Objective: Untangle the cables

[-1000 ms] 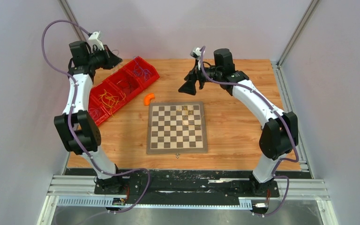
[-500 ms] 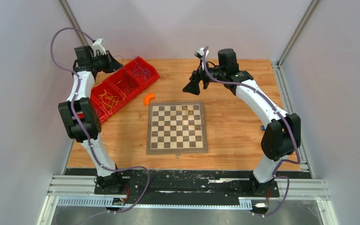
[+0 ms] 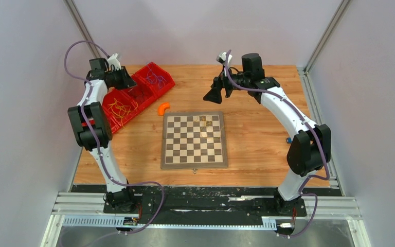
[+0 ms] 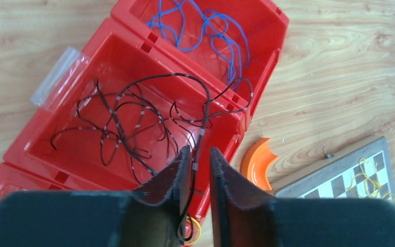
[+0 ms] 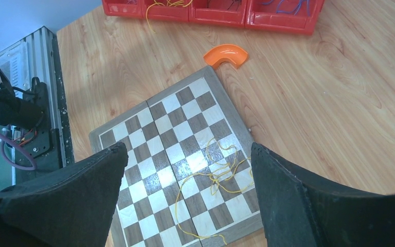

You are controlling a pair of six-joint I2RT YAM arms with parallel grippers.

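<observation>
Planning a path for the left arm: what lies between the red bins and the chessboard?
An orange curved piece on bare wood, between the red bins and the chessboard, clearest from the top external view.

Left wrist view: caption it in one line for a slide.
Left gripper nearly closed around a black cable trailing from a red bin; blue cables beyond.

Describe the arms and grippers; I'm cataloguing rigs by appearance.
Both arms have white link shells with chunky black joint housings. A purple-grey hose loops along each. A small white camera module sits at each wrist. The grippers' fingers are matte black, tapered wedges. No markings legible.
</observation>
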